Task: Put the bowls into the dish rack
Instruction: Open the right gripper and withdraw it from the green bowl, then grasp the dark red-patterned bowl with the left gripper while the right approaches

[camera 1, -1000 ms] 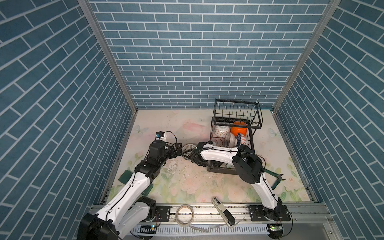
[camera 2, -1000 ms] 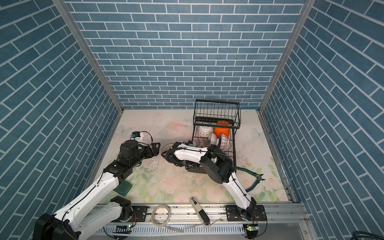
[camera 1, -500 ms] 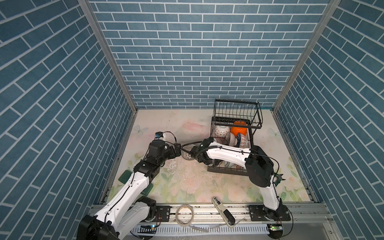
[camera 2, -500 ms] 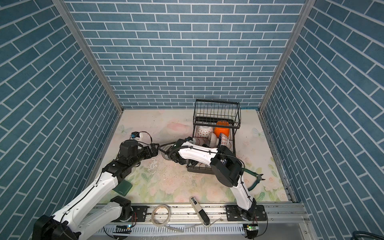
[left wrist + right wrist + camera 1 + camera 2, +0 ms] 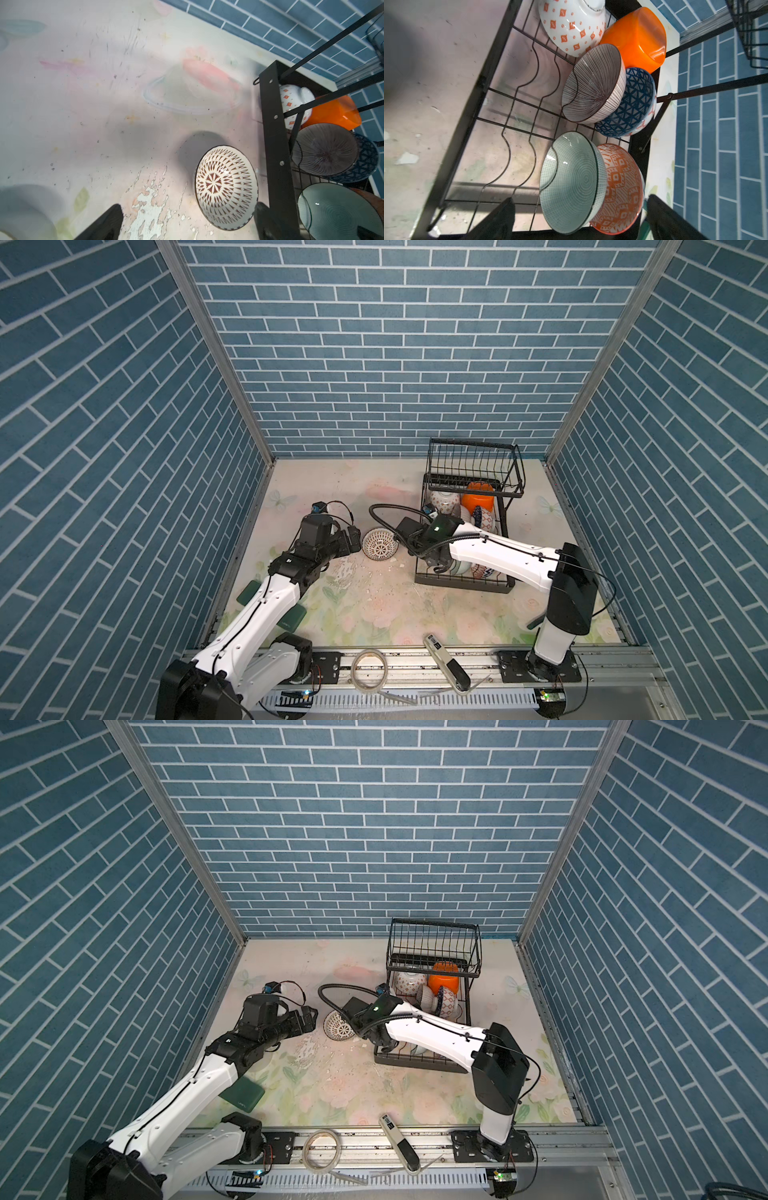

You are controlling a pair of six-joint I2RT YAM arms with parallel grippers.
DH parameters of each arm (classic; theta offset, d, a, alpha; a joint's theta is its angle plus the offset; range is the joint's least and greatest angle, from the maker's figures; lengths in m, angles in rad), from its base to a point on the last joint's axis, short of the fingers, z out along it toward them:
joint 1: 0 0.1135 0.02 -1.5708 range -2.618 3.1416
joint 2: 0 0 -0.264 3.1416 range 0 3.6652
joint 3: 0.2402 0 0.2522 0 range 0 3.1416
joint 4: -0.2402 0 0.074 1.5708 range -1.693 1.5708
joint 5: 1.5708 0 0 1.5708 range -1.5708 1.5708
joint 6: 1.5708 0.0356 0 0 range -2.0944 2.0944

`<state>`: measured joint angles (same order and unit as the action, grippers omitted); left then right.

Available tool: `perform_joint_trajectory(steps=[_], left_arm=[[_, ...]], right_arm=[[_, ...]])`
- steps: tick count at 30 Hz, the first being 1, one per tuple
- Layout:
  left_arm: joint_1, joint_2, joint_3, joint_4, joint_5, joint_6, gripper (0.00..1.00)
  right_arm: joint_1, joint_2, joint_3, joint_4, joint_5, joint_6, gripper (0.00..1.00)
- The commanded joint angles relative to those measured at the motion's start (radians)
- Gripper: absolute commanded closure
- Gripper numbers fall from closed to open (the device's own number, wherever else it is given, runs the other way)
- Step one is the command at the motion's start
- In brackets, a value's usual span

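Your right hand: jaws apart above the dish rack lower tier. Your left hand: apart, beside the brown-patterned bowl on the worktop.

White arms, black joints, cables

The floral tabletop was worn, with its print flaked off near the middle. A dark green pad lay flat toward the left wall. On the front metal rail lay a tape ring and, near it, a white-and-black hand tool. Blue brick-pattern walls enclosed three sides.
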<state>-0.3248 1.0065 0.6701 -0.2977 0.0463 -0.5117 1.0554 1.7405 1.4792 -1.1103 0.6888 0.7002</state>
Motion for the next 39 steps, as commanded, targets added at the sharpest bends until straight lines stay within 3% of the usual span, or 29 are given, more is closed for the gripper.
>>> perform_joint_trajectory(steps=[1, 12, 24, 39], left_arm=[[0.009, 0.010, 0.023, -0.051, 0.005, -0.008, 0.00], [0.008, 0.080, 0.023, -0.132, 0.032, -0.044, 0.00], [-0.048, 0.118, 0.023, -0.160, 0.010, -0.101, 0.00], [-0.074, 0.384, 0.149, -0.063, 0.013, -0.070, 0.01]], right_arm=[[-0.021, -0.067, -0.042, 0.133, -0.073, -0.059, 0.02], [-0.105, -0.259, -0.227, 0.427, -0.348, -0.105, 0.02], [-0.115, -0.340, -0.281, 0.469, -0.327, -0.119, 0.03], [-0.117, -0.362, -0.343, 0.483, -0.308, -0.111, 0.03]])
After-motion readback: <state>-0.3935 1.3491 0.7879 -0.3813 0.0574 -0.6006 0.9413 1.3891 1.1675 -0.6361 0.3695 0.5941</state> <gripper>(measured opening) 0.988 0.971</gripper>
